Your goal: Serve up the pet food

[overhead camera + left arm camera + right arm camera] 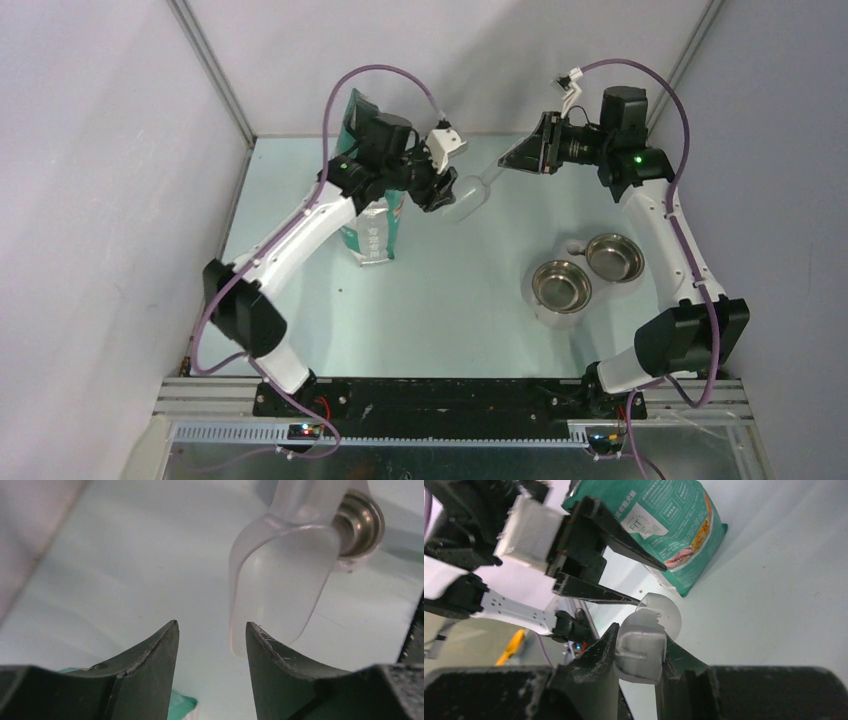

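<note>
No kibble shows in any view; the two steel bowls [560, 287] [614, 258] at the right look empty. My right gripper [507, 162] [642, 633] is shut on the handle of the clear plastic scoop [467, 197] [640, 652] and holds it above the table. The scoop's empty mouth [280, 580] points toward my left gripper [443, 190] [212, 630], which is open and empty just in front of it. The teal-green bag [372, 228] [664, 525] stands upright under the left arm; its corner [182, 706] shows below the left fingers.
The bowls sit side by side at the right of the table, and one [361, 522] shows behind the scoop. Grey walls close the table on three sides. The arms' bases and a metal rail [460, 400] run along the near edge.
</note>
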